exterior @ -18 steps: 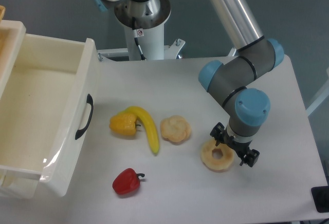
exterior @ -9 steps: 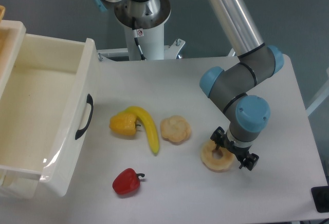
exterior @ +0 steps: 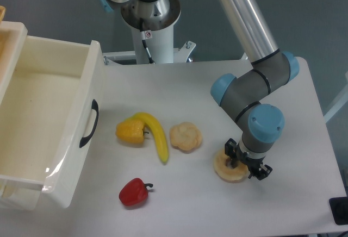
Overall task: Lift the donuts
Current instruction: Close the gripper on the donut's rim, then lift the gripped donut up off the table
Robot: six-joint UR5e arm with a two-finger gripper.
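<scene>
1. Since the earlier frames the gripper [exterior: 244,163] has come lower onto the donut [exterior: 227,168], and its fingers, which stood wider on either side of the ring, are now drawn in closer over the ring's right half.
2. The donut itself lies in the same spot on the white desk [exterior: 179,90], toward the front right, flat on the surface.
3. To its left sits a swirled bun [exterior: 185,136], near but apart from it.
4. Further left a yellow banana [exterior: 155,135] curves down the desk, with a yellow bell pepper [exterior: 131,132] touching its upper left side.
5. A red bell pepper [exterior: 134,192] lies alone toward the front edge, well apart from the donut.
6. At the far left stands an open white drawer [exterior: 49,117] with a black handle [exterior: 89,123] on its front face.
7. Nothing lies between the donut and the gripper; the nearest neighbour, the bun, leaves a bare strip of desk beside the ring.
8. One black finger [exterior: 232,155] sits at or in the centre hole and the other [exterior: 261,172] just outside the right rim, so the jaws are narrowed around the ring's right wall; whether they actually press it cannot be told from this view.
</scene>
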